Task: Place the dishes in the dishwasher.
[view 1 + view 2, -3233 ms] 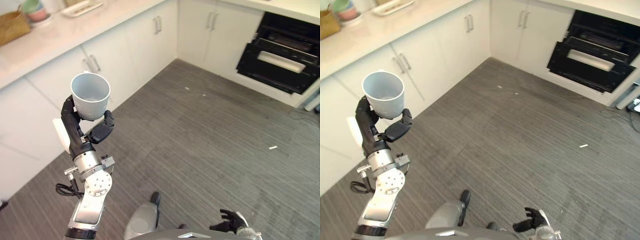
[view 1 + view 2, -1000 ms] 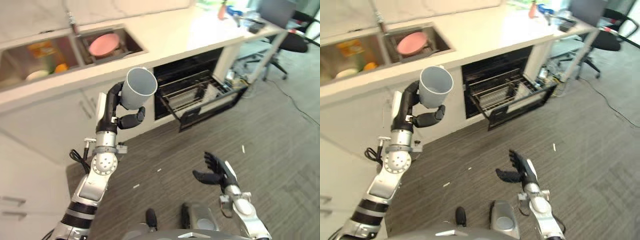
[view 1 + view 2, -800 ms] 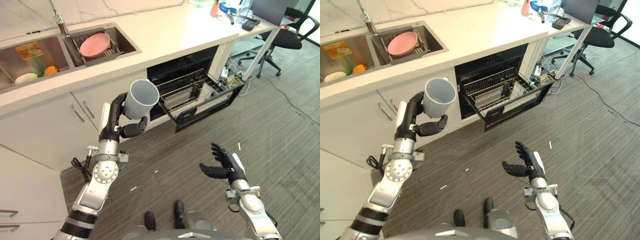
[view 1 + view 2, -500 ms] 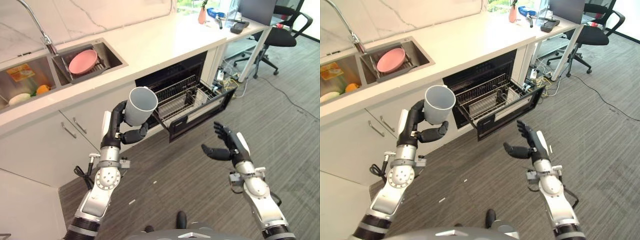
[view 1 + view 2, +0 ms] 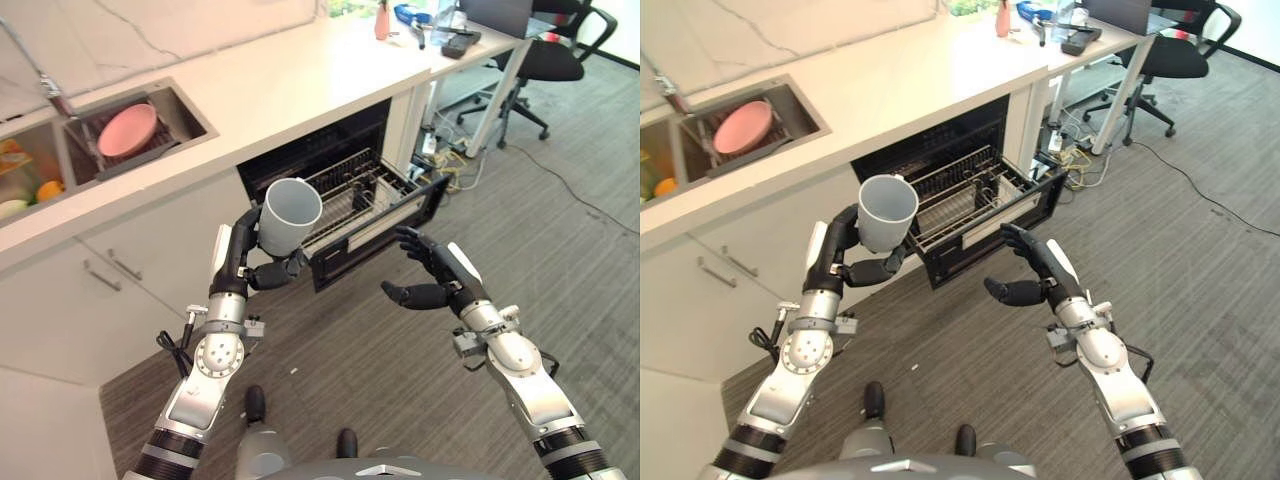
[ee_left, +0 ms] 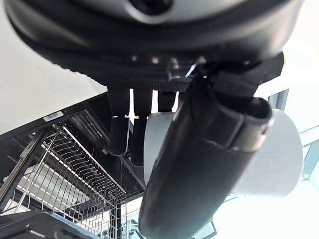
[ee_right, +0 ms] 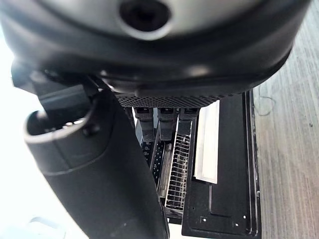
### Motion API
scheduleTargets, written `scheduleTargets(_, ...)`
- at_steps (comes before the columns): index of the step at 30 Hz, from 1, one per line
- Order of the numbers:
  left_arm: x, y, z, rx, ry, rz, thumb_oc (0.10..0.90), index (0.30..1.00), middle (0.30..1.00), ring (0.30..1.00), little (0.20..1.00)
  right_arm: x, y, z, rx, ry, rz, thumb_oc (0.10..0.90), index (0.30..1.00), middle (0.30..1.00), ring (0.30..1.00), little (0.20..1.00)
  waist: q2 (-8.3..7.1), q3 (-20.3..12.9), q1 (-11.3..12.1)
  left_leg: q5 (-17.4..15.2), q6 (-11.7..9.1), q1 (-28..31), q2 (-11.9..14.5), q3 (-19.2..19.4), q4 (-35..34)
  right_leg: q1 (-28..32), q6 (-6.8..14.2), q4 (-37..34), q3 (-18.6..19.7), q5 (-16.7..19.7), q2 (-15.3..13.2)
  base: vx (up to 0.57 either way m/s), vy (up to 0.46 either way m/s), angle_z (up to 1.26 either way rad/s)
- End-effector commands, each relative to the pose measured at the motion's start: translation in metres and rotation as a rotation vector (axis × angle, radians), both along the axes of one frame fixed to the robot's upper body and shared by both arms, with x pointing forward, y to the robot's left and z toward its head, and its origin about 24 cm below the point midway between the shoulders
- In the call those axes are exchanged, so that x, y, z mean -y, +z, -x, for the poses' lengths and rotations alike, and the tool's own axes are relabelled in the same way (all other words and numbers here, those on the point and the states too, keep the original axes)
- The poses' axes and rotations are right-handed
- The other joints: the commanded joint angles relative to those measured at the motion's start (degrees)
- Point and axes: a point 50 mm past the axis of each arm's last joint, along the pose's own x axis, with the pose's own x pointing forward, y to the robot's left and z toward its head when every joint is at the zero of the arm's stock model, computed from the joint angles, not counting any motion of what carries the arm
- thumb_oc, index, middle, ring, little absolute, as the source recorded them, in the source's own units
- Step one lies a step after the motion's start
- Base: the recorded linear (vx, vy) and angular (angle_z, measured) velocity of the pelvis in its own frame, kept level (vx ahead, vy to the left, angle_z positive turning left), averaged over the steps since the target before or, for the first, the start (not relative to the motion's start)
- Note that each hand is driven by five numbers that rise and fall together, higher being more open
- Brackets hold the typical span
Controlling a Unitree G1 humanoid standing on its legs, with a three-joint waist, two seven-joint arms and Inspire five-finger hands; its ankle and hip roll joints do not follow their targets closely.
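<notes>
- Left eye view: the left hand (image 5: 243,262) is raised in front of the open dishwasher (image 5: 345,200), its fingers and thumb curled round the lower part of a pale grey cup (image 5: 287,217). The cup stands above the hand, near the pulled-out wire rack (image 5: 350,195); its mouth is tipped up and toward the camera, its long axis leaning a little off vertical.
- Right eye view: the right hand (image 5: 1032,271) hovers below the dishwasher's door edge, fingers spread and loose, holding nothing. A pink plate (image 5: 741,126) lies in the sink (image 5: 790,105) on the white counter (image 5: 900,65).
- Left wrist view: the thumb (image 6: 199,169) lies across the cup's wall, the fingers (image 6: 119,129) wrapped behind it; the rack is beyond.
- Right wrist view: straight fingers (image 7: 159,122) point at the rack and open door.
- No readable writing anywhere.
</notes>
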Motion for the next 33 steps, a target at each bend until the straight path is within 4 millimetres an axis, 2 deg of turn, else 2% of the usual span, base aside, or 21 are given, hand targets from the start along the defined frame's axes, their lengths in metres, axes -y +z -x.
scheduleTargets(1, 0.0, 0.059, 0.001, 0.327, -0.022, -0.009, 0.4, 0.3, 0.3, 0.3, 0.3, -0.018, 0.068, -0.005, 0.346, 0.115, -0.148, 0.8, 0.9, 0.9, 0.9, 0.9, 1.79, -5.7, 1.7, 2.8, -1.1, 3.3, -1.8, -3.0, 0.8, 3.2, 9.9, 0.6, 0.5, -5.6, -8.3, 0.31, 0.427, -0.59)
scheduleTargets(2, 0.004, 0.058, -0.001, 0.343, -0.029, -0.076, 0.4, 0.3, 0.3, 0.3, 0.3, -0.023, 0.065, -0.006, 0.327, 0.102, -0.154, 0.8, 0.9, 0.9, 0.9, 0.9, 0.22, -7.3, 1.1, -0.1, 0.2, 6.1, -3.8, -1.9, 0.8, 3.1, 11.4, 0.6, -0.2, -4.3, -10.3, 0.32, 0.43, -0.81)
scheduleTargets(3, 0.004, 0.058, -0.001, 0.343, -0.029, -0.077, 0.4, 0.3, 0.3, 0.3, 0.3, -0.023, 0.065, -0.006, 0.327, 0.102, -0.154, 0.8, 0.9, 0.9, 0.9, 0.9, 0.11, -7.2, 1.1, -0.2, 0.2, 6.2, -3.9, -1.9, 0.8, 3.2, 11.5, 0.6, -0.1, -4.4, -10.4, 0.25, 0.367, -0.63)
scheduleTargets(4, 0.003, 0.062, -0.001, 0.354, -0.026, -0.081, 0.4, 0.3, 0.3, 0.3, 0.3, -0.031, 0.065, -0.005, 0.324, 0.102, -0.195, 0.8, 0.9, 0.9, 0.9, 0.9, -1.06, -7.6, 1.1, -1.2, 1.3, 6.9, -5.3, -1.2, 0.8, 3.1, 12.3, 1.1, 0.4, -3.0, -12.0, 0.1, 0.151, -0.5)
scheduleTargets(6, 0.003, 0.062, -0.001, 0.354, -0.026, -0.082, 0.4, 0.3, 0.3, 0.3, 0.3, -0.031, 0.064, -0.005, 0.324, 0.102, -0.196, 0.8, 0.9, 0.9, 0.9, 0.9, -1.15, -7.6, 1.2, -1.2, 1.3, 7.0, -5.3, -1.1, 0.8, 3.1, 12.4, 1.1, 0.5, -3.0, -12.1, 0.06, 0.156, -0.17)
scheduleTargets(8, 0.003, 0.065, -0.003, 0.363, -0.04, -0.1, 0.4, 0.3, 0.3, 0.3, 0.3, -0.043, 0.069, -0.006, 0.343, 0.104, -0.257, 0.8, 0.9, 0.9, 0.9, 0.9, -2.09, -6.7, 1.3, -3.2, 4.0, 7.9, -6.8, -0.2, 0.8, -1.8, 14.0, 11.1, 1.4, -2.9, -13.4, 0.05, 0.288, 0.01)
scheduleTargets(10, 0.005, 0.071, -0.007, 0.383, -0.064, -0.119, 0.4, 0.3, 0.3, 0.3, 0.3, -0.05, 0.078, -0.012, 0.38, 0.091, -0.249, 0.8, 0.9, 0.9, 0.9, 0.9, -1.61, -4.7, 0.7, -3.4, 5.3, 8.5, -7.0, -0.3, 0.8, -7.0, 15.7, 20.4, 3.2, 0.3, -12.3, 0.01, 0.237, -0.05)
scheduleTargets(12, 0.005, 0.076, -0.005, 0.413, -0.071, -0.15, 0.4, 0.3, 0.3, 0.3, 0.3, -0.056, 0.085, -0.011, 0.411, 0.096, -0.267, 0.8, 0.9, 0.9, 0.9, 0.9, -0.6, -4.2, 0.2, -4.5, 5.8, 9.3, -7.2, -1.0, 0.8, -10.2, 15.5, 23.4, 3.7, -0.1, -10.9, 0.09, 0.207, 0.08)
scheduleTargets(13, 0.005, 0.083, -0.002, 0.454, -0.07, -0.157, 0.4, 0.3, 0.3, 0.3, 0.3, -0.064, 0.092, -0.01, 0.436, 0.119, -0.318, 0.8, 0.9, 0.9, 0.9, 0.9, -0.47, -4.7, 0.4, -5.8, 5.8, 10.5, -8.3, -0.4, 0.8, -10.9, 13.8, 16.2, -0.8, -0.6, -11.7, 0.18, 0.124, 0.15)
scheduleTargets(14, 0.005, 0.086, -0.002, 0.47, -0.069, -0.15, 0.4, 0.3, 0.3, 0.3, 0.3, -0.069, 0.094, -0.011, 0.441, 0.138, -0.356, 0.8, 0.9, 0.9, 0.9, 0.9, -0.47, -4.7, 0.7, -6.2, 5.8, 10.9, -8.8, 0.0, 0.8, -11.2, 13.0, 11.3, -4.3, 0.5, -12.8, 0.16, 0.059, -0.09)
scheduleTargets(16, 0.005, 0.086, -0.002, 0.47, -0.069, -0.151, 0.4, 0.3, 0.3, 0.3, 0.3, -0.069, 0.094, -0.011, 0.441, 0.138, -0.357, 0.8, 0.9, 0.9, 0.9, 0.9, -0.41, -4.6, 0.5, -6.3, 5.8, 11.0, -8.7, -0.2, 0.8, -10.6, 13.0, 10.6, -4.6, 0.8, -12.7, 0.04, -0.006, -0.25)
scheduleTargets(17, 0.005, 0.09, -0.002, 0.485, -0.07, -0.147, 0.4, 0.3, 0.3, 0.3, 0.3, -0.072, 0.097, -0.011, 0.455, 0.146, -0.388, 0.8, 0.9, 0.9, 0.9, 0.9, -0.23, -4.3, 0.8, -6.5, 5.8, 11.1, -8.9, -0.4, 0.8, -9.8, 12.8, 8.7, -6.7, 1.3, -13.4, -0.01, -0.018, -0.17)
scheduleTargets(18, 0.006, 0.096, -0.002, 0.527, -0.063, -0.134, 0.4, 0.3, 0.3, 0.3, 0.3, -0.079, 0.106, -0.008, 0.506, 0.178, -0.414, 0.8, 0.9, 0.9, 0.9, 0.9, -0.27, -5.1, 1.4, -6.5, 5.5, 11.4, -8.7, 0.4, 0.8, -7.4, 13.3, 6.0, -8.6, 2.7, -15.4, 0.02, -0.015, -0.04)
scheduleTargets(20, 0.016, 0.1, -0.003, 0.558, -0.092, -0.112, 0.4, 0.3, 0.3, 0.3, 0.3, -0.077, 0.112, -0.007, 0.553, 0.181, -0.393, 0.8, 0.9, 0.9, 0.9, 0.9, -0.62, -6.1, 0.6, -6.8, 5.5, 11.5, -8.9, 0.1, 0.8, -6.3, 13.0, 3.2, -3.4, 2.1, -13.6, 0.11, -0.012, 0.2)
scheduleTargets(22, 0.023, 0.105, -0.005, 0.587, -0.099, -0.087, 0.4, 0.3, 0.3, 0.3, 0.3, -0.092, 0.122, -0.007, 0.572, 0.252, -0.459, 0.8, 0.9, 0.9, 0.9, 0.9, -0.64, -8.0, 1.4, -7.6, 5.2, 12.5, -8.6, 1.3, 0.8, -4.6, 13.4, 0.6, -5.2, 2.6, -14.7, 0.15, -0.049, 0.08)
scheduleTargets(27, 0.037, 0.111, -0.007, 0.62, -0.145, -0.063, 0.4, 0.3, 0.3, 0.3, 0.3, -0.104, 0.127, -0.009, 0.579, 0.279, -0.516, 0.8, 0.9, 0.9, 0.9, 0.9, -0.01, -8.8, 1.2, -7.9, 4.7, 13.4, -8.0, 1.5, 0.8, -3.3, 13.0, 0.6, -5.1, 0.7, -14.2, 0.05, -0.038, -0.26)
scheduleTargets(30, 0.042, 0.111, -0.008, 0.621, -0.161, -0.053, 0.4, 0.3, 0.3, 0.3, 0.3, -0.104, 0.128, -0.009, 0.585, 0.278, -0.523, 0.8, 0.9, 0.9, 0.9, 0.9, 0.09, -8.7, 1.0, -7.7, 4.5, 13.4, -7.7, 1.2, 0.8, -2.7, 12.7, 0.6, -4.9, 0.2, -13.7, 0.03, -0.049, -0.08)
scheduleTargets(33, 0.056, 0.111, -0.009, 0.621, -0.21, -0.016, 0.4, 0.3, 0.3, 0.3, 0.3, -0.105, 0.132, -0.008, 0.608, 0.262, -0.537, 0.8, 0.9, 0.9, 0.9, 0.9, 0.43, -8.7, 0.7, -7.4, 4.0, 13.4, -7.1, 0.9, 0.8, -2.1, 12.3, 0.6, -5.4, -0.5, -13.2, 0.02, -0.054, -0.02)
